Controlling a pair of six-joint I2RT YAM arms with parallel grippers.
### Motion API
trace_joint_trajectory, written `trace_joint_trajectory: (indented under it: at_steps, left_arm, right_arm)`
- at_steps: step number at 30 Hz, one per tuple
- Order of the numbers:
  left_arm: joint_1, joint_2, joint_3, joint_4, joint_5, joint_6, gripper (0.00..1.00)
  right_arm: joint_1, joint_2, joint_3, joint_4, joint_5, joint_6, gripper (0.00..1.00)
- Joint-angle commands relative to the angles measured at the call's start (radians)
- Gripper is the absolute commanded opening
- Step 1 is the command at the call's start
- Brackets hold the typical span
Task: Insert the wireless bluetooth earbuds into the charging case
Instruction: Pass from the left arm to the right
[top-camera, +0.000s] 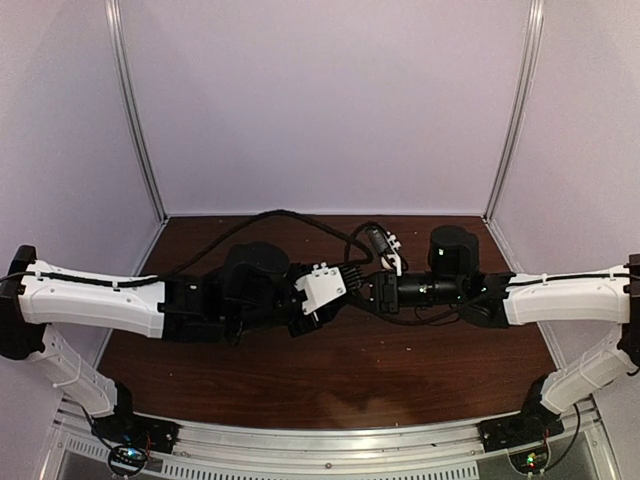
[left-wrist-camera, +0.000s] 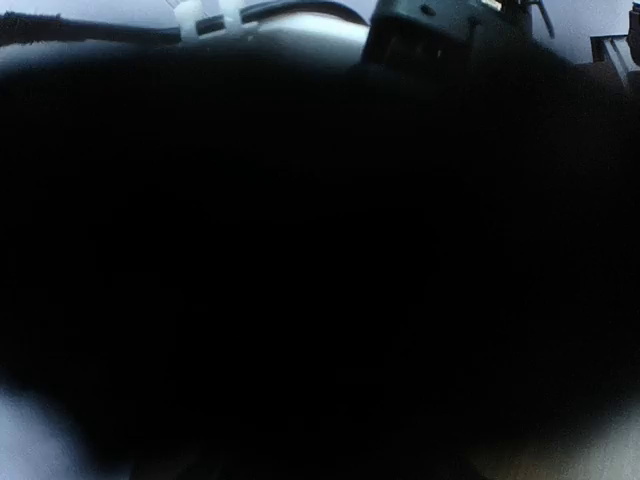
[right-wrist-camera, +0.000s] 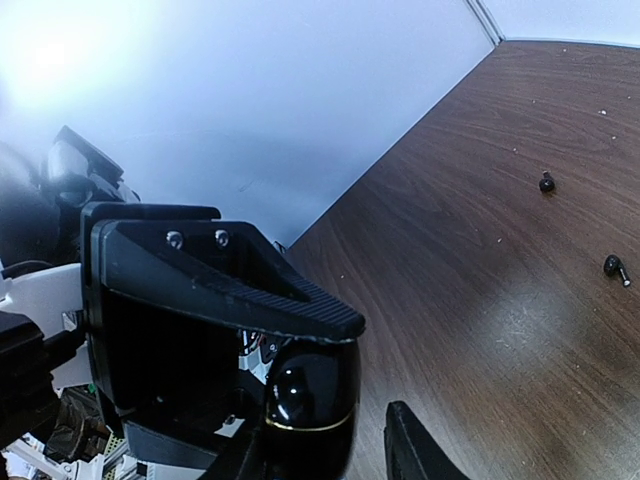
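Note:
A glossy black charging case (right-wrist-camera: 305, 400) with a thin gold seam hangs above the table where the two arms meet. A ribbed black finger (right-wrist-camera: 300, 290) of my left gripper (top-camera: 345, 288) presses on its top; the other left finger is hidden. My right gripper (right-wrist-camera: 335, 455) stands around the case with its jaws apart, and a gap shows between the case and the right finger (right-wrist-camera: 415, 445). Two small black earbuds (right-wrist-camera: 546, 183) (right-wrist-camera: 615, 268) lie apart on the brown table. No white earbuds show. The left wrist view is almost wholly black.
The brown wooden table (top-camera: 330, 370) is boxed in by pale walls at the back and both sides. Black cables (top-camera: 290, 218) loop over the table behind the left arm. The right arm's wrist camera (top-camera: 385, 245) sits just behind the meeting point.

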Motion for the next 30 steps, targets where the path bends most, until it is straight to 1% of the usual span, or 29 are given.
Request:
trace_joint_trajectory:
  at_steps: [1,6,9,12,14,17,21,26,30]
  left_arm:
    - [-0.008,0.012,0.043,0.042,-0.015,0.017,0.35]
    - [-0.009,0.018,0.049,0.042,-0.019,0.025,0.35]
    - [-0.009,0.017,0.049,0.040,-0.024,0.031,0.35]
    - [-0.011,0.021,0.050,0.038,-0.039,0.030,0.37]
    - [-0.011,0.018,0.052,0.038,-0.056,0.010,0.43]
    - [-0.011,-0.003,0.040,0.048,-0.074,-0.026,0.56]
    - [-0.011,-0.076,-0.027,0.105,-0.041,-0.034,0.64]
    - [-0.010,-0.193,-0.116,0.156,0.033,-0.040,0.74]
    - [-0.009,-0.223,-0.156,0.171,0.031,-0.010,0.76]
  right_arm:
    - [0.013,0.017,0.032,0.033,0.027,0.001,0.37]
    - [0.019,0.030,0.038,0.034,0.032,0.002,0.34]
    - [0.020,0.032,0.035,0.037,0.036,0.003,0.29]
    - [0.020,0.032,0.036,0.036,0.036,0.003,0.23]
    - [0.020,0.027,0.039,0.026,0.043,-0.008,0.20]
    - [0.019,0.014,0.033,0.032,0.043,-0.020,0.15]
    - [0.014,-0.014,0.028,0.034,0.040,-0.052,0.08]
    - [0.000,-0.050,0.025,0.048,0.014,-0.077,0.06]
    - [-0.003,-0.071,0.005,0.108,-0.013,-0.057,0.06]
